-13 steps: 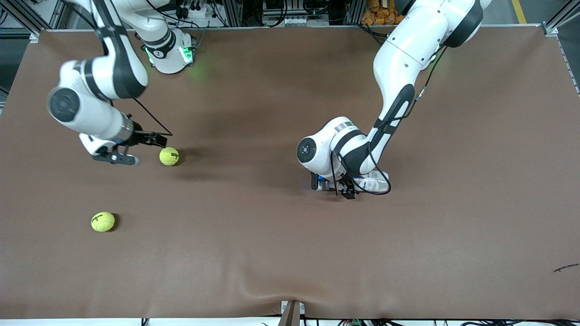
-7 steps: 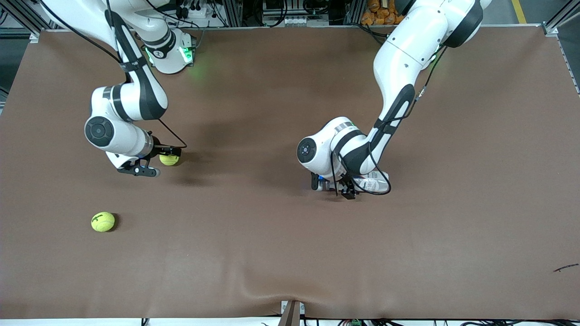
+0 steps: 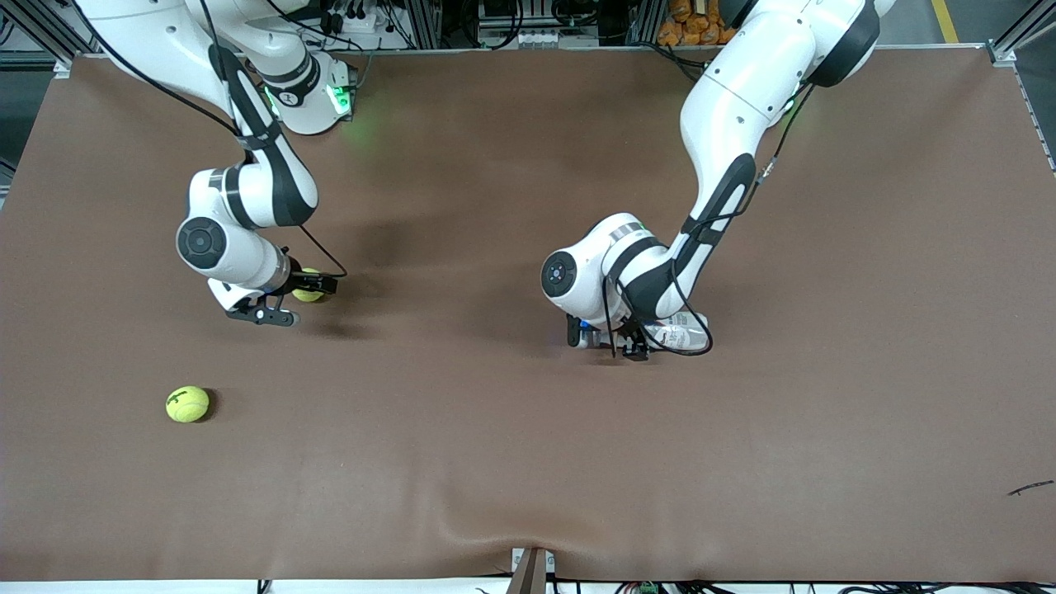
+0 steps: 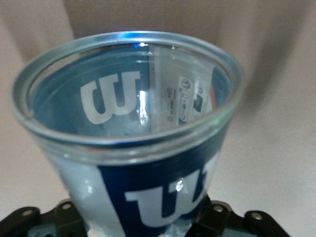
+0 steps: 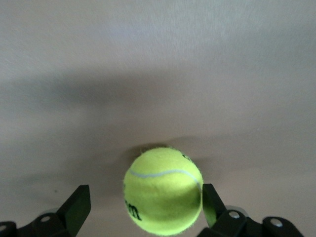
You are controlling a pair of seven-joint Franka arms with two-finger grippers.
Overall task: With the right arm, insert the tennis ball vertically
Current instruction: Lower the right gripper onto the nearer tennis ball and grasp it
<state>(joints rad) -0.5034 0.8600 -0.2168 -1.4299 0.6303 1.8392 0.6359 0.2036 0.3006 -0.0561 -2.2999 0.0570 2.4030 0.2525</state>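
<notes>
- Now the right gripper (image 3: 283,300) has come down around the yellow-green felt tennis ball (image 3: 308,290) toward the right arm's end of the brown table (image 3: 528,462).
- Second yellow-green tennis ball (image 3: 187,404) lies nearer the front edge.
- Right fingers (image 5: 76,207) wide apart, flanking the ball; left gripper (image 3: 606,338) clamps the clear plastic Wilson-labelled ball can (image 4: 133,143) mid-table.

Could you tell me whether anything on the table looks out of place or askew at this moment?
Nothing stands out. The left gripper is clamped on the clear ball can; the open right gripper straddles one tennis ball. A second ball lies apart, nearer the front camera.
</notes>
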